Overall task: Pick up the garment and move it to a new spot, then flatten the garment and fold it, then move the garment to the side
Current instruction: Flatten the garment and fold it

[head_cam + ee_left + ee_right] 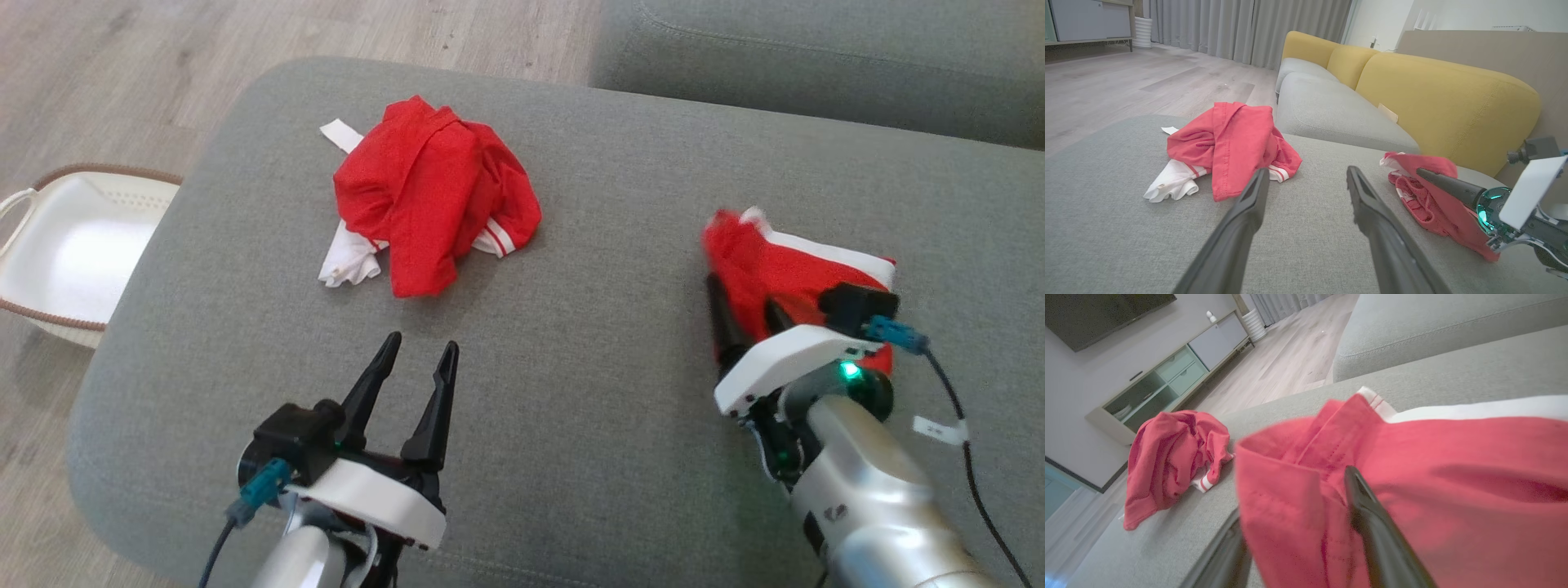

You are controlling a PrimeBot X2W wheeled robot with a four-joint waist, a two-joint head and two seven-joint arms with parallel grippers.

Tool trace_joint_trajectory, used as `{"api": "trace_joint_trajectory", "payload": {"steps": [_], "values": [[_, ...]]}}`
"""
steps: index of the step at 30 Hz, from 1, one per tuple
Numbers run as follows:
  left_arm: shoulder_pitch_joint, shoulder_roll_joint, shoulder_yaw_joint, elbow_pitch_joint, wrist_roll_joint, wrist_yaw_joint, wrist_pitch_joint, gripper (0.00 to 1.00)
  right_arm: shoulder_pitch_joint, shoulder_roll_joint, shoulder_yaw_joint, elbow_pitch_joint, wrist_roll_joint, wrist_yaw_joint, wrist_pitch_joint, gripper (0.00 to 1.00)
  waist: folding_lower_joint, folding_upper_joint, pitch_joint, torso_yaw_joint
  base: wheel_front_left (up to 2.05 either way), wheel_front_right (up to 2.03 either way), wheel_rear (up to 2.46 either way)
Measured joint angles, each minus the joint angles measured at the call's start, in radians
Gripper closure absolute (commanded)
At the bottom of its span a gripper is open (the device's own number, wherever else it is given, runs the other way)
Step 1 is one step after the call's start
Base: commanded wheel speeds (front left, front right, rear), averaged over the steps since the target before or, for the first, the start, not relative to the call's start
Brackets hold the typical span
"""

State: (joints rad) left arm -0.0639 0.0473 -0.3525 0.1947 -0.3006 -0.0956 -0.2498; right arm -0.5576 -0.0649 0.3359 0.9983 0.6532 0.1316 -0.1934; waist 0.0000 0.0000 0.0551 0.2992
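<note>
Grey woven fabric covers the broad padded ottoman (588,245) that takes up most of the head view, with pale wood-plank flooring (122,49) beyond its far left corner and a second grey seat cushion (816,49) at the far right. On the floor to the left stands a white plastic laundry basket with a brown rim (122,196). The left wrist view adds a mustard-yellow sofa backrest (1437,94) behind the grey seats.

A crumpled red garment with white striped trim (433,196) lies in a heap on the far left part of the ottoman, touching neither arm.

Well apart from it, at the right side of the ottoman, is a second red garment with a broad white band (784,265), partly blurred. The right gripper (741,296) is at its near edge. In the right wrist view its two dark fingers (1376,535) stand apart, with a fold of the red cloth between them and draped over the left one, not pinched.

The left gripper (423,343) hovers over bare grey fabric on the near side of the crumpled heap, fingers spread wide and holding nothing.
</note>
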Motion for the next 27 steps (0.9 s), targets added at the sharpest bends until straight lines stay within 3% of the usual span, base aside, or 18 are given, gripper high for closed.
{"api": "trace_joint_trajectory", "payload": {"steps": [7,20,27], "values": [[0.000,0.000,0.001,0.000,0.000,0.000,0.000,0.00,0.025,0.000,0.117,0.002,-0.004,0.000,0.037,0.00,0.0000,0.0000,0.002,-0.013,0.00,0.00,0.00],[0.001,0.000,0.014,0.000,0.000,0.008,0.000,0.00,0.095,0.000,0.337,-0.096,0.145,0.000,0.204,0.00,0.0000,0.0000,-0.025,-0.083,0.00,0.00,0.00],[0.010,0.000,0.035,-0.001,0.000,0.009,0.000,0.00,0.108,0.001,0.334,-0.129,0.164,0.000,0.157,0.00,0.0000,0.0000,-0.049,-0.141,0.00,0.00,0.00]]}}
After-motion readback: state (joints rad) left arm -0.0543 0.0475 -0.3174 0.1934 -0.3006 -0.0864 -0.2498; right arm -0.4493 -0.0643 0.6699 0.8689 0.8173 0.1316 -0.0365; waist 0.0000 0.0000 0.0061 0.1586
